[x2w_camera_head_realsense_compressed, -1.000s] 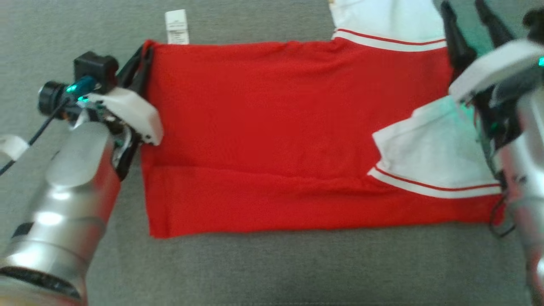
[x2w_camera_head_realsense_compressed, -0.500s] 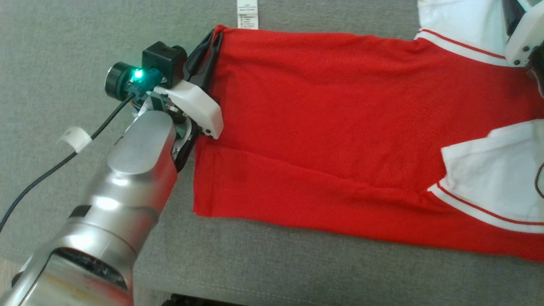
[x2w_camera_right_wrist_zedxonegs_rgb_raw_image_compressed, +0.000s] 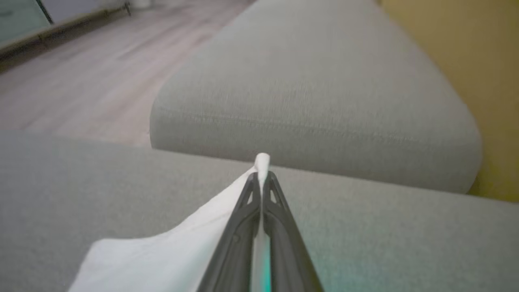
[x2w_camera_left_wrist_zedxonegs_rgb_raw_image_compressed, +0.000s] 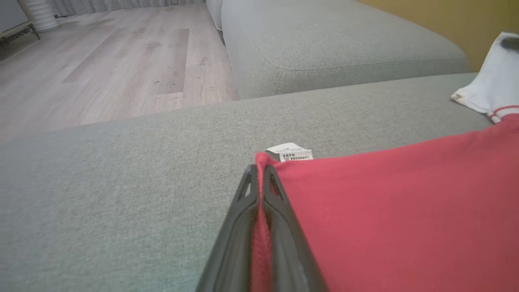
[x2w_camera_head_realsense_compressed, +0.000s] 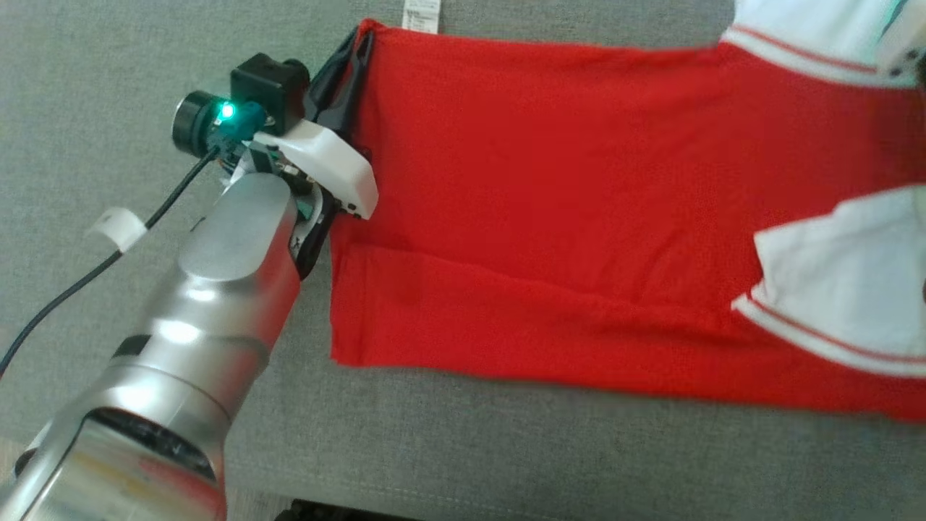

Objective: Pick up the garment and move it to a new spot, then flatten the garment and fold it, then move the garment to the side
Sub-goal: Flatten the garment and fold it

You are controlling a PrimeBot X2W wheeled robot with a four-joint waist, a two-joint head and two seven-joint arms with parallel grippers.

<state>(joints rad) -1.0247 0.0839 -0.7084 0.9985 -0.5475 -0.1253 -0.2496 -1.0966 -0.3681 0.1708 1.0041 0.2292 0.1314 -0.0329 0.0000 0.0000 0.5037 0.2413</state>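
The garment (x2w_camera_head_realsense_compressed: 550, 195) is a red shirt with white, red-striped sleeves, lying flat on a grey sofa cushion (x2w_camera_head_realsense_compressed: 506, 449). My left gripper (x2w_camera_head_realsense_compressed: 358, 43) is shut on its far left corner, next to the white care label (x2w_camera_head_realsense_compressed: 421, 14); in the left wrist view red cloth (x2w_camera_left_wrist_zedxonegs_rgb_raw_image_compressed: 397, 211) is pinched between the fingers of that gripper (x2w_camera_left_wrist_zedxonegs_rgb_raw_image_compressed: 258, 172). My right gripper (x2w_camera_right_wrist_zedxonegs_rgb_raw_image_compressed: 262, 176) is shut on the edge of a white sleeve (x2w_camera_right_wrist_zedxonegs_rgb_raw_image_compressed: 174, 259). In the head view the right hand's white casing (x2w_camera_head_realsense_compressed: 904, 43) sits at the top right over the far sleeve (x2w_camera_head_realsense_compressed: 803, 36).
A second grey cushion (x2w_camera_left_wrist_zedxonegs_rgb_raw_image_compressed: 332, 44) lies beyond the one under the garment. A wooden floor (x2w_camera_left_wrist_zedxonegs_rgb_raw_image_compressed: 101, 69) is to the left of it, a yellow wall (x2w_camera_right_wrist_zedxonegs_rgb_raw_image_compressed: 454, 52) to the right. A black cable (x2w_camera_head_realsense_compressed: 87, 275) trails from my left wrist.
My right gripper has closed on the white sleeve edge. The head camera turned, so the whole picture shifted right. My left gripper still holds the red corner.
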